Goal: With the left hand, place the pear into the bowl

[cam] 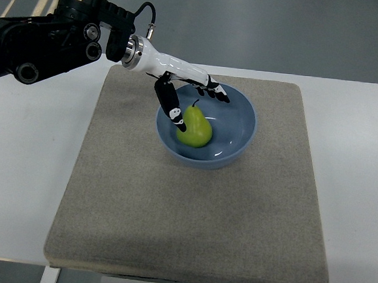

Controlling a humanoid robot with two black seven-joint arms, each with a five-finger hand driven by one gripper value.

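White table [23,168], grey mat [190,214] | pear [196,127] seen lying inside bowl [242,136] | left hand [191,92] over rim, fingers spread, thumb beside pear, grip unclear | placement judged done; withdrawal left

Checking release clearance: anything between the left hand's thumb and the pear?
Top view: no visible gap. The left hand reaches over the bowl rim; its thumb lies against the pear, which sits inside the bowl.

Smooth white rectangular tabletop [23,168], square beige felt mat [190,214] on it, grey glossy floor [283,24] beyond, pale light streaks top-left
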